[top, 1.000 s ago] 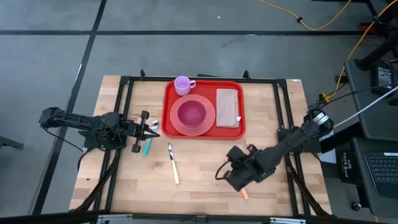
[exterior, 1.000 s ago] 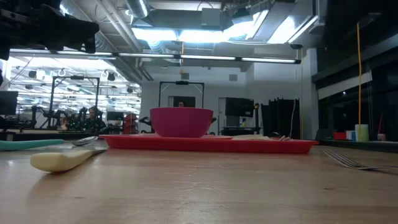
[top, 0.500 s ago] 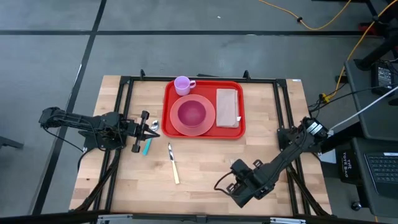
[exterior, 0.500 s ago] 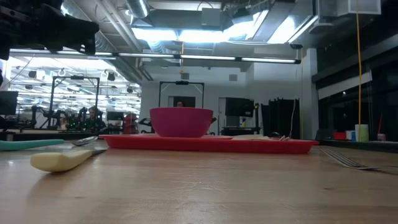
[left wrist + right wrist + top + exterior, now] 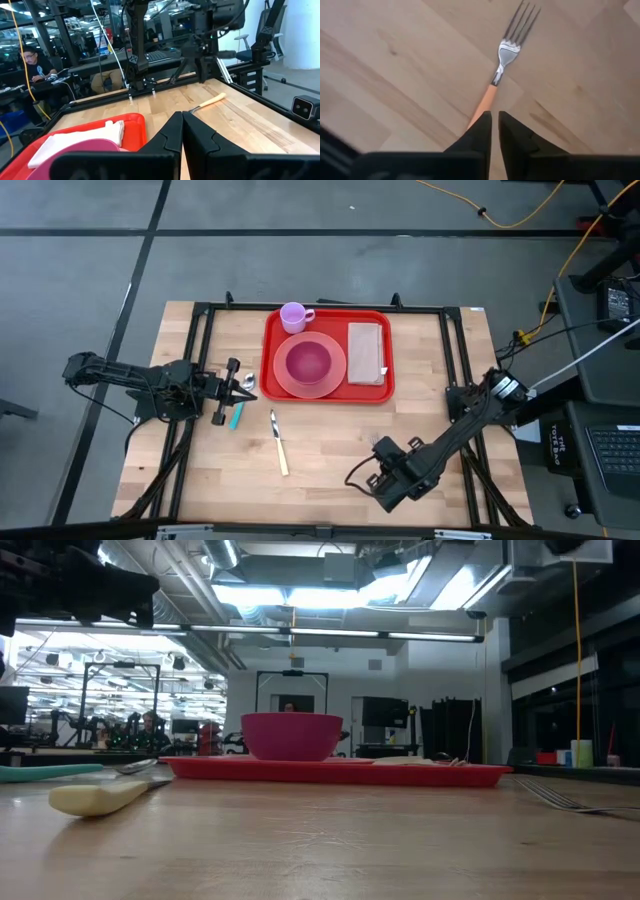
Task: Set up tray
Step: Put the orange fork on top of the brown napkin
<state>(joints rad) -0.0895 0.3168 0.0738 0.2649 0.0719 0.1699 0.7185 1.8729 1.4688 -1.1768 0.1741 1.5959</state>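
The red tray [image 5: 335, 320] sits at the table's far middle, carrying a pink plate with a bowl [image 5: 308, 364], a purple cup [image 5: 294, 315] and a folded napkin [image 5: 366, 352]. An orange-handled fork [image 5: 505, 55] lies on the wood near the right front. My right gripper [image 5: 495, 120] points down over the fork's handle with its fingers slightly open. My left gripper [image 5: 248, 385] is shut and hovers left of the tray, beside the teal-handled spoon [image 5: 237, 414]. The spoon lies flat on the table. My right gripper stands over the fork's orange handle [image 5: 482, 107], pointing down from above. The handle runs under one finger, not between the two. The finger does not touch it. The fork lies flat on the table.
A cream-handled knife [image 5: 278, 442] lies on bare wood in front of the tray, between the two arms. A black frame runs along the table's edges. The room beyond the far edge holds desks and a seated person [image 5: 35, 62].
My right gripper has moved toward the table's near edge and now covers the fork's orange handle, which showed beside it a second ago. The fork has stayed where it was.
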